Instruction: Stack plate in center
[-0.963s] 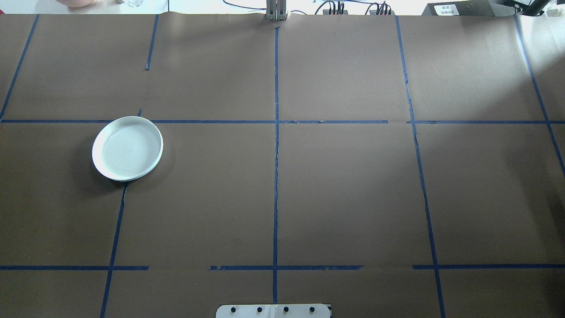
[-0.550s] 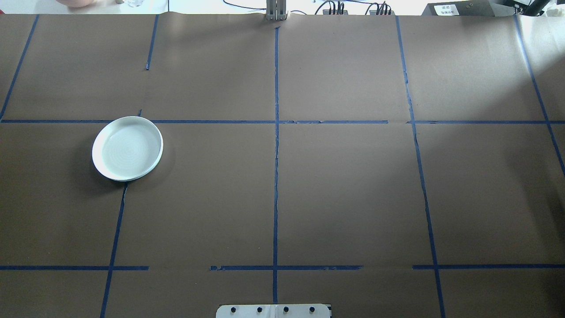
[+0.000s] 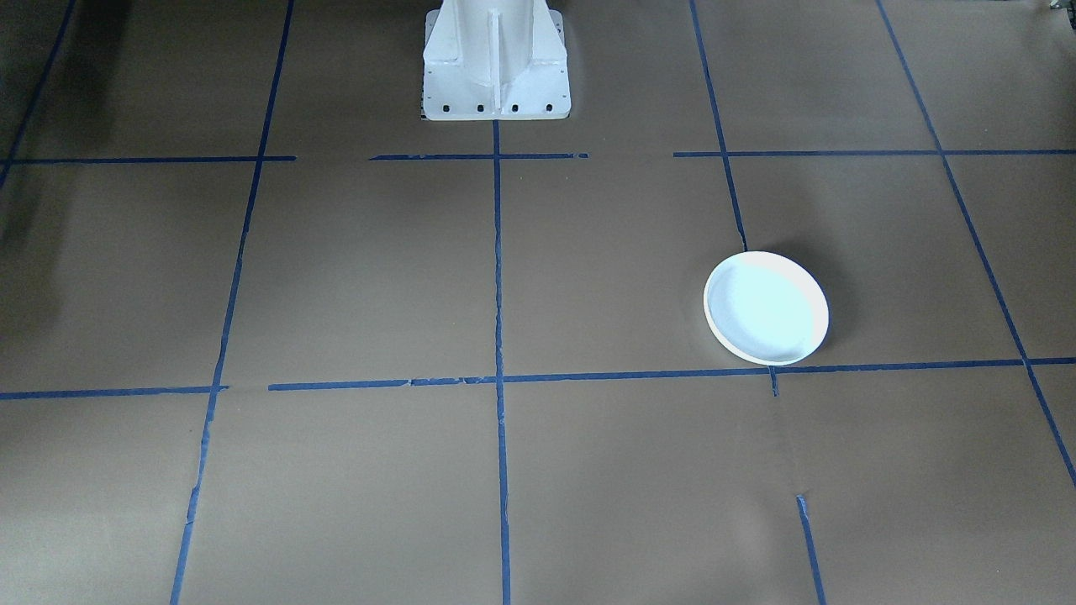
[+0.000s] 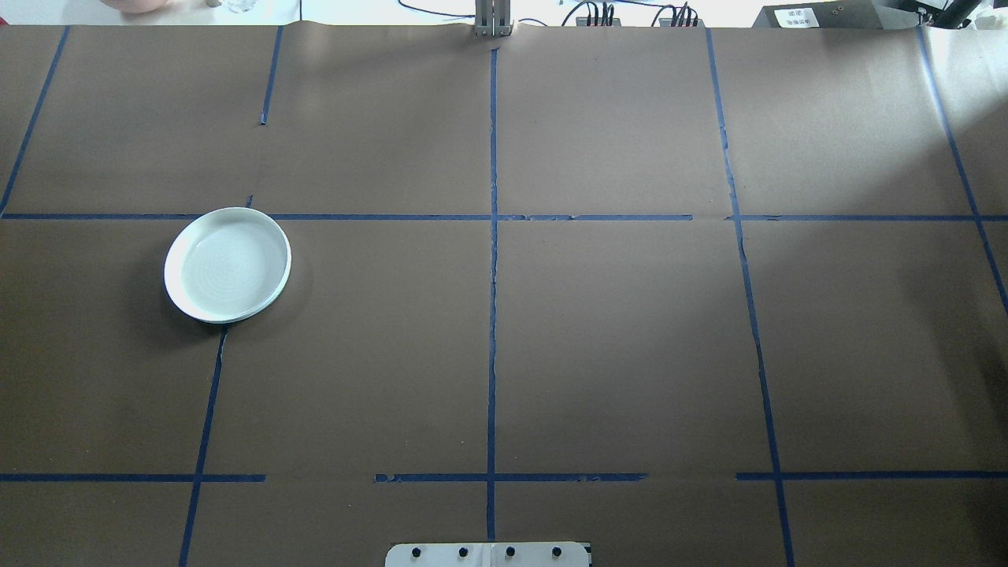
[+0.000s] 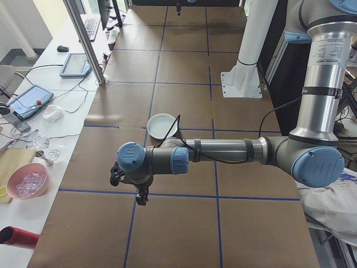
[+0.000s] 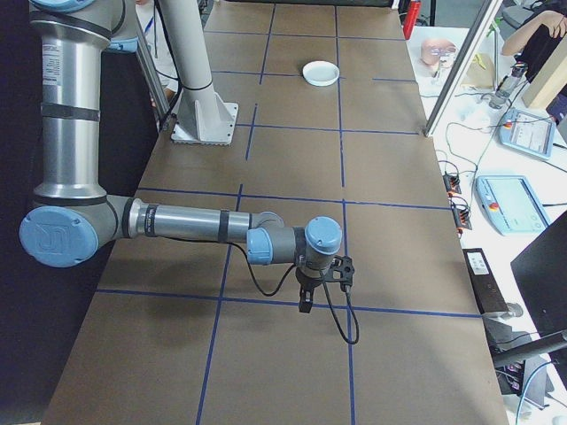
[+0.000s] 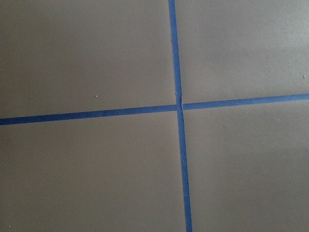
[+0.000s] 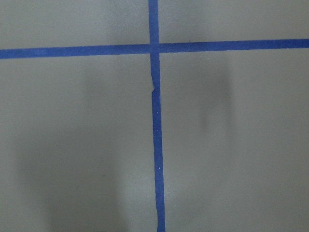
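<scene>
Plate (image 4: 227,265): it lies flat and alone on the brown counter (image 4: 614,331), well toward the robot's left end, just beside a crossing of the blue tape lines (image 4: 493,315) and well apart from the middle crossing. Only this one plate shows. Both arms hang above the counter ends. The left end effector (image 5: 140,196) and the right end effector (image 6: 306,297) show only in the side views, so whether either is wide or narrow cannot be told. Nothing is held. The step in hand appears to be the reach. The left arm is nearer. It would do well to come down over the raised rim (image 3: 710,315), pinch one edge, lift level, and carry it toward the counter's middle.
</scene>
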Available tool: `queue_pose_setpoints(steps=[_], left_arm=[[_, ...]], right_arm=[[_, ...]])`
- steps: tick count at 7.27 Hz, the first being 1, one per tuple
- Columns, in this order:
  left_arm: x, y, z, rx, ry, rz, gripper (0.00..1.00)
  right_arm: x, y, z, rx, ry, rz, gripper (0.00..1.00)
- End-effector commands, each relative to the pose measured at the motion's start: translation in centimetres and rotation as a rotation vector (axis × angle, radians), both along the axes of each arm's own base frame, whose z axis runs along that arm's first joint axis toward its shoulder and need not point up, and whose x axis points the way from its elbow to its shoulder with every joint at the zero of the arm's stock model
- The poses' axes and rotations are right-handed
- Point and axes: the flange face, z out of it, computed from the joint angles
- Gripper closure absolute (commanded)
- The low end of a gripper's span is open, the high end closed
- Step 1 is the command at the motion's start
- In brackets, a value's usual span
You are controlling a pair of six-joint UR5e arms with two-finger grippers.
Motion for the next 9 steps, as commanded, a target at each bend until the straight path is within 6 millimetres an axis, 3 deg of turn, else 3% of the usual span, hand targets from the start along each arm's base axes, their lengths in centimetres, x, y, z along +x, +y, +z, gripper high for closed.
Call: queue_pose_setpoints(steps=[1,9], left_arm=[[-0.42,1.57,0.78,-0.011,0.001,-0.007,0.0],[-0.99,1.57,0.85,-0.012,-0.028,-0.015,0.0]], right_arm=[[0.0,0.0,0.0,0.0,0.0,0.0,0.0],[0.0,0.0,0.0,0.0,0.0,0.0,0.0]])
